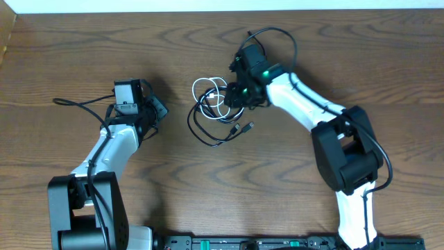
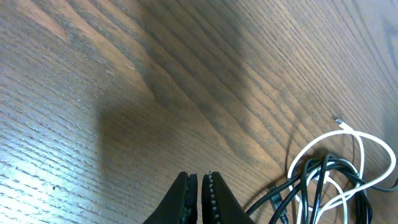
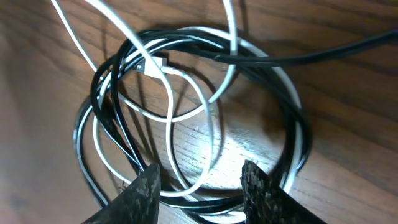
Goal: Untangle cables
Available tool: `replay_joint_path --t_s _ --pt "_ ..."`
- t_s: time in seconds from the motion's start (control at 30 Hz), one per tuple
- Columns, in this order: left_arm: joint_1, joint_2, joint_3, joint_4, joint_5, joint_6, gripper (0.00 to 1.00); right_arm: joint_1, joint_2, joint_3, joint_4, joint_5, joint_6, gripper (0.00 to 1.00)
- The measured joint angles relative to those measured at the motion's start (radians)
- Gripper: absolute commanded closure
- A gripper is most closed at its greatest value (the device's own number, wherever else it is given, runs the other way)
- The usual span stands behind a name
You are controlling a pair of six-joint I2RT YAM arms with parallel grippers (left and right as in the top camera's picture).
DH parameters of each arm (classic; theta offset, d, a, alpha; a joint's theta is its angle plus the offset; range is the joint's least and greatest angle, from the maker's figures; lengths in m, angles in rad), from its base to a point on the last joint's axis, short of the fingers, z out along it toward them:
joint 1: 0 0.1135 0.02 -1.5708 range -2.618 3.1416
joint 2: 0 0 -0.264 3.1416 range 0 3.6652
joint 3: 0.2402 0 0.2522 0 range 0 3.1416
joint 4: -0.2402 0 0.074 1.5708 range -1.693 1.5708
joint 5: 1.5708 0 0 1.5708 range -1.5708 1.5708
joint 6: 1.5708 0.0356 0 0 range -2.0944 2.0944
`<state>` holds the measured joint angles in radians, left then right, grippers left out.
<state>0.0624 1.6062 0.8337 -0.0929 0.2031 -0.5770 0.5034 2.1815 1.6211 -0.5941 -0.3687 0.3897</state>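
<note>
1. The cables (image 1: pixel 216 111) lie in one tangled heap near the middle of the wooden table (image 1: pixel 347 55), between the two arms and closer to the right one.
2. The white cable (image 3: pixel 158 65) threads in thin loops over and under the coiled black cables (image 3: pixel 292 99). The coils overlap so closely that the number of black cords cannot be counted here.
3. In the overhead view, two black plug ends trail out of the heap toward the near edge of the table.
4. The right gripper (image 3: pixel 200 180) hangs directly above the heap with its jaws apart. Loops of white and black cord lie on the wood in the gap between its fingers (image 3: pixel 146 190), and neither finger presses on a cord.
5. The left gripper (image 2: pixel 199 186) is closed on nothing, its two toothed fingers pressed together (only a hairline slit shows between them). It sits low over bare wood, beside the heap but apart from it.
6. In the left wrist view, a free tip of the white cable (image 2: pixel 341 124) points away from the tangle.
</note>
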Motion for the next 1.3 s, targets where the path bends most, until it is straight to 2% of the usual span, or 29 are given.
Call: replay_joint_path --t_s 0.17,0.33,0.43,0.47,0.5,0.53,0.67,1.07,1.3 --pt "0.000 0.000 0.000 0.000 0.000 0.000 0.91 -0.029 0.074 0.000 0.027 -0.124 0.005 0.64" --pt "0.000 0.000 0.000 0.001 0.000 0.000 0.91 -0.031 0.143 0.004 0.175 -0.375 -0.004 0.71" --pt "0.000 0.000 0.000 0.001 0.000 0.000 0.91 -0.029 0.206 0.006 0.262 -0.557 -0.007 0.71" --pt "0.000 0.000 0.000 0.001 0.000 0.000 0.90 -0.029 0.219 0.006 0.272 -0.602 -0.007 0.76" --pt "0.000 0.000 0.000 0.001 0.000 0.000 0.90 -0.029 0.230 0.006 0.276 -0.636 -0.010 0.92" --pt "0.000 0.000 0.000 0.002 0.000 0.000 0.90 -0.029 0.235 0.006 0.276 -0.657 -0.008 0.99" --pt "0.000 0.000 0.000 0.002 0.000 0.000 0.91 -0.035 0.241 0.006 0.282 -0.697 -0.003 0.99" --pt "0.000 0.000 0.000 0.004 0.000 -0.002 0.90 -0.135 0.266 0.005 0.444 -0.937 -0.003 0.99" --pt "0.000 0.000 0.000 0.004 0.000 -0.002 0.90 -0.140 0.266 0.005 0.450 -0.970 -0.003 0.94"
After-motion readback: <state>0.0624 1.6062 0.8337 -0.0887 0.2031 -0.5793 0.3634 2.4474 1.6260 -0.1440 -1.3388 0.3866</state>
